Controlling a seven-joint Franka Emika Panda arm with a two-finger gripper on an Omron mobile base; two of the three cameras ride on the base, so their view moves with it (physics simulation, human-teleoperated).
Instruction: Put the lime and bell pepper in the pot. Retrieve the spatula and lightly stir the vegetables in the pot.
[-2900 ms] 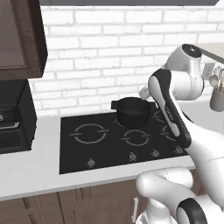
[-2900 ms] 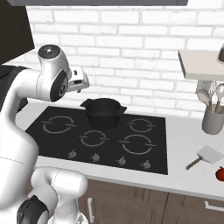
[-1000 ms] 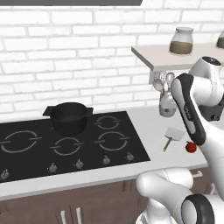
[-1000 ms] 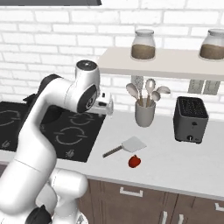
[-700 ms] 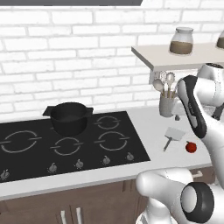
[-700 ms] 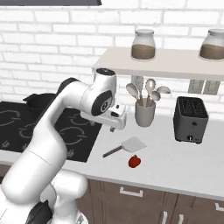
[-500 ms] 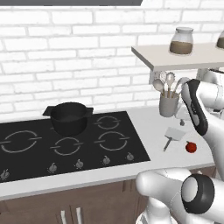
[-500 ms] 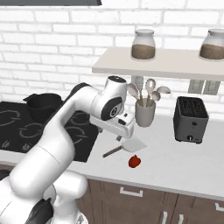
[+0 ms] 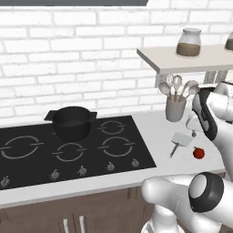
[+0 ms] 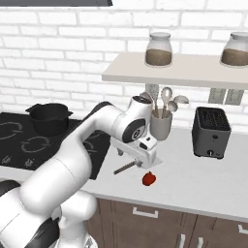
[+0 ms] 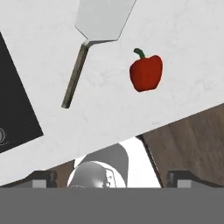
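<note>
Nearest the counter's front edge lies the bell pepper [image 11: 146, 72], a small red thing with a green stem, resting on its side on the pale counter [image 9: 154, 132] to the right of the hob. Just beyond it, toward the wall and slightly left, lies the spatula [image 11: 96, 33], flat on the counter with its handle pointing toward the hob [image 9: 68, 148]; pepper and spatula are near each other but apart. The two seem set out together beside the hob so that each can be picked up in turn.

The gripper [image 10: 143, 156] hangs above this patch of counter and looks down on both. Its jaws stand spread wide and carry nothing, which fits an approach for a pick, probably of the pepper, since the vegetables go in before the stirring.

Farther back stands a grey holder [image 9: 175, 109] with round-headed spoons, against the brick wall under a shelf [image 10: 184, 72]. Far to the left, on a rear burner, sits the black pot [image 9: 72, 122], well apart from the pepper.

In the hand view the spatula's head is cut off at the top edge. In the right base view the arm covers the spatula's head, leaving the handle. The pot's inside cannot be made out, and no lime can be found.
</note>
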